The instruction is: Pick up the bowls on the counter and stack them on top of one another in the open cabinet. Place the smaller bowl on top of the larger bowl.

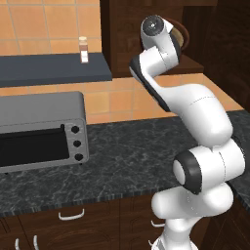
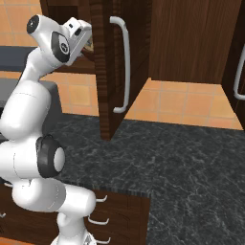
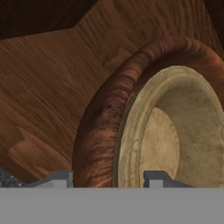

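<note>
Two dark fingertips (image 3: 59,178) of the gripper (image 3: 107,179) stand apart, clamping the walls of the small tan bowl and the large brown bowl between them. That small bowl sits nested inside the large brown bowl (image 3: 109,118), both held tilted in the air above the cabinet shelf (image 3: 48,87). No writing is legible anywhere.

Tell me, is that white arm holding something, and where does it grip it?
Yes. The gripper has a finger on each side of the walls of the small tan bowl and the large reddish-brown wooden bowl it is nested in, clamping both.
</note>
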